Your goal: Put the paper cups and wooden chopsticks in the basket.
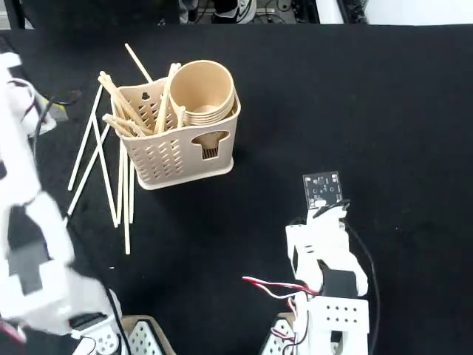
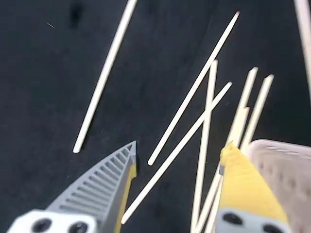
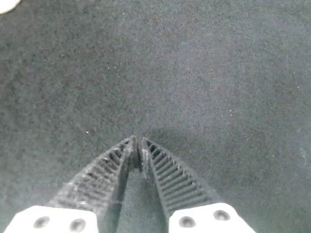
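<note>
- Black counter [image 1: 355, 111]: everything is carried on it; in the right wrist view bare cloth is seen under the tool.
- Basket [image 1: 177, 151]: stood upright towards the counter's far left. In the high view its whole perforated body is shown; in the left wrist view a corner of its wall [image 2: 286, 165] is seen just beside one finger.
- Right arm [image 1: 325, 251]: parked at the near edge, well apart from the basket. The right tool [image 3: 137, 141] is clenched on nothing, jaws pressed together.
- Left tool [image 2: 181, 145]: released, jaws spread wide above the loose sticks, nothing gripped.
- Paper cups [image 1: 203, 89]: nested in one stack, already inside the basket. Judged light and easily crushed; best taken at the rim.
- Chopsticks in basket [image 1: 122, 103]: several are stood leaning in the compartment beside the cups, as shown in the high view.
- Loose chopsticks [image 1: 118, 192]: laid on the counter just beside the basket's left side. Their crossings [image 2: 209, 111] are resolved in the left wrist view. Judged light, stiff, thin and prone to roll; a mid-length pinch on a single uncrossed stick is advised.
</note>
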You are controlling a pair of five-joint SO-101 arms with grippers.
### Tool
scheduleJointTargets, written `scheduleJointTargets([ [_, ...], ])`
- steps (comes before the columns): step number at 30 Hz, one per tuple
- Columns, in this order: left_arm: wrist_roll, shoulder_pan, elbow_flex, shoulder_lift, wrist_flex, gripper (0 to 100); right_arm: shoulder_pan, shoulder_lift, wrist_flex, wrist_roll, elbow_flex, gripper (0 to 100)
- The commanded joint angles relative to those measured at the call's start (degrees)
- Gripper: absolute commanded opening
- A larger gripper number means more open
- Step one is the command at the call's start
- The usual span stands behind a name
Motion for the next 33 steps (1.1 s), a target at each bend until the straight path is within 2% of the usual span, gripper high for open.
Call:
scheduleJointTargets([
  [1, -4.3, 2.6, -12.9, 18.6, 0.4, 27, -0.5, -0.6, 0.2, 0.3, -0.1, 1.2],
  [10, -6.0, 5.2, -39.3, 47.2, 0.5, 27, -0.5, -0.6, 0.2, 0.3, -0.1, 1.2],
  [17, -6.2, 5.2, -51.2, 60.3, 0.5, 27, -0.5, -0.6, 0.2, 0.3, -0.1, 1.2],
  [20, -6.5, 5.1, -54.3, 62.6, 2.3, 25, -0.5, -0.6, 0.2, 0.3, -0.1, 1.2],
  [26, -12.7, 5.3, -61.6, 63.7, 7.1, 3, -0.5, -0.6, 0.2, 0.3, -0.1, 1.2],
  [33, -14.2, 5.1, -63.0, 63.3, 11.6, 5, -0.5, -0.6, 0.2, 0.3, -0.1, 1.2],
])
